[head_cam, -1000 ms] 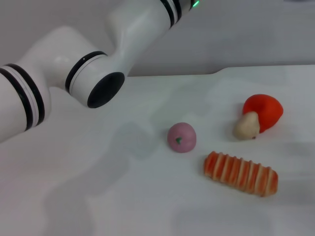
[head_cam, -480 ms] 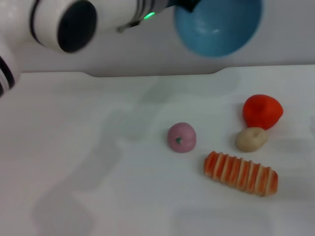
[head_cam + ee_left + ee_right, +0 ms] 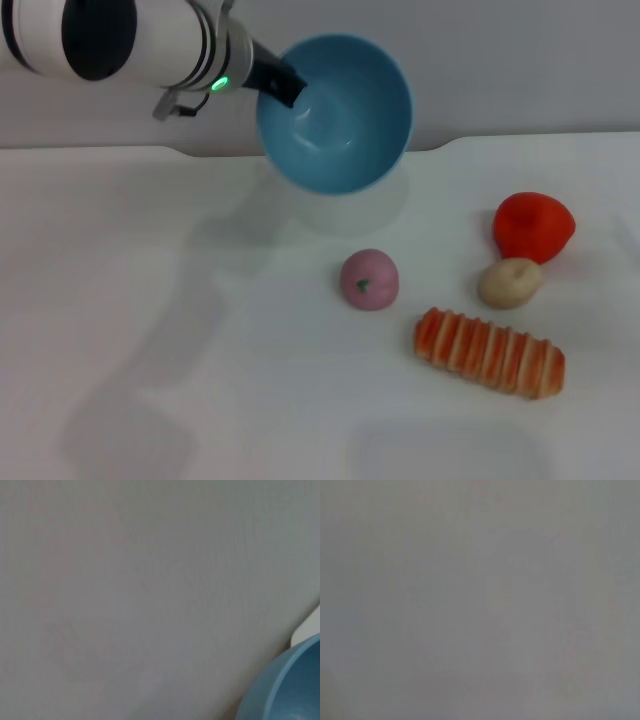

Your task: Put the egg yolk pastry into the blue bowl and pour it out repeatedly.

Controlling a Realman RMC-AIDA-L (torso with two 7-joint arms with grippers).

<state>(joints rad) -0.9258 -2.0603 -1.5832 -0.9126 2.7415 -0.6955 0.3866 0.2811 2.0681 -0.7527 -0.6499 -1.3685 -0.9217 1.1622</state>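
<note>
In the upper left of the frame, the left arm reaches in from the side, its left gripper (image 3: 284, 86) grasping the rim of the blue bowl (image 3: 340, 115), held tilted and empty above the white table (image 3: 150, 330). The pastry (image 3: 510, 282) lies on the table at right, well apart from the gripper, between a red object (image 3: 534, 225) and a striped bread (image 3: 489, 352).

You had the light blue round plastic bowl (image 3: 335, 115) looking smooth with a soft sheen, its wall just as even in the left wrist view (image 3: 285, 690). At four o'clock from it, the pale beige pastry ball (image 3: 510, 283) looked matt and slightly rough. The white table (image 3: 180, 330) looked smooth and faintly glossy, and the white arm casing (image 3: 150, 40) glossy plastic.
</note>
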